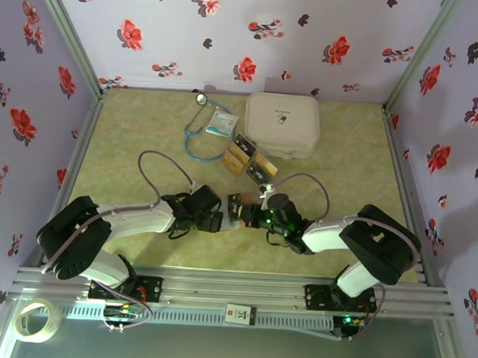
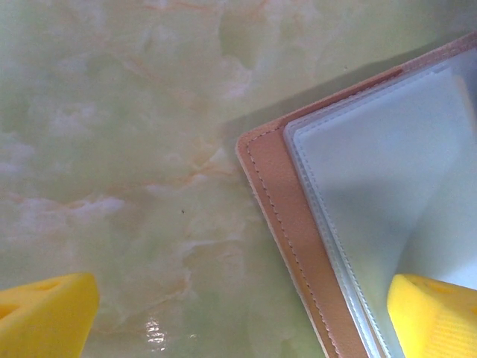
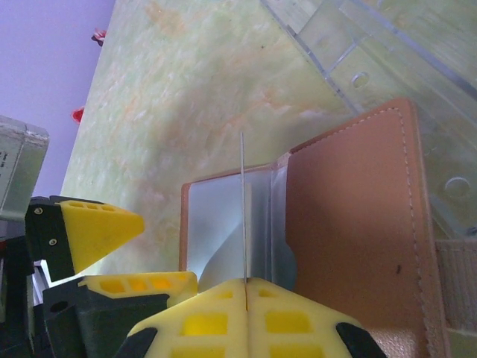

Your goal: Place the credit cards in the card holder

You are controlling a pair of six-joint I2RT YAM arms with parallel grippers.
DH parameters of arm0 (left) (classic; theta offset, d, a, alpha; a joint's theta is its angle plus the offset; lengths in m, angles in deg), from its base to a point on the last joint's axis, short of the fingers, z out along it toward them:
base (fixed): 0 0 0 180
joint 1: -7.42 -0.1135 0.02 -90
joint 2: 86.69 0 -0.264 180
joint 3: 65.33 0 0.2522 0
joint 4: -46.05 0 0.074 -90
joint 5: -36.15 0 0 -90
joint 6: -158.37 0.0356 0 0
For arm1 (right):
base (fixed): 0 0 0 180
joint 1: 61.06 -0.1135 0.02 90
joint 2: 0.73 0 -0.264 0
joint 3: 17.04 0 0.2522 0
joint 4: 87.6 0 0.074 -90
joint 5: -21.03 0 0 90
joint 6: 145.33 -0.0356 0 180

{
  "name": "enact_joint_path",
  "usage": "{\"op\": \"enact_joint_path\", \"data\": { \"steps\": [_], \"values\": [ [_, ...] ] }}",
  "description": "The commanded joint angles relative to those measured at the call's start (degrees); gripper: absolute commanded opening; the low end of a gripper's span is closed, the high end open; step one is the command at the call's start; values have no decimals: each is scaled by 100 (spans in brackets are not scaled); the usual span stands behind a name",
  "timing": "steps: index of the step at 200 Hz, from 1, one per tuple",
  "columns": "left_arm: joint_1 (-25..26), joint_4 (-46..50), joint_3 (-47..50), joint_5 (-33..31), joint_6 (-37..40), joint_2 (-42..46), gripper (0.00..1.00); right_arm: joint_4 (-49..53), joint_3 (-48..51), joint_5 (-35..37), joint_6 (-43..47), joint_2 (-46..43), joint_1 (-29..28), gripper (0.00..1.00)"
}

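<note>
No legible text or labels

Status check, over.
Left pincer open, straddling card holder edge. Right pincer shut on thin card, edge-on, over pockets. Other cards by white case. Nothing blocking.

Bare table (image 1: 128, 132) at left and right, white case (image 1: 283, 123), stethoscope (image 1: 187, 135) and cards (image 1: 248, 158) crowding back centre

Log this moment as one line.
left pincer: open, straddling wallet edge | right pincer: shut on card, edge-on at open wallet | other cards: piled by white case
</note>
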Motion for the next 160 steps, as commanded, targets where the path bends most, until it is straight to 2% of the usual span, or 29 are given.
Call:
{"op": "enact_joint_path", "data": {
  "steps": [1, 94, 160],
  "values": [
    [20, 427, 66, -250, -19, 69, 100, -168, 111, -90, -64, 61, -41, 0],
    [-641, 677, -85, -355, 59, 386, 100, -298, 230, -129, -142, 196, -35, 0],
    [-797, 617, 19, -358, 81, 314, 100, -821, 209, -257, -348, 565, -38, 0]
  ]
}}
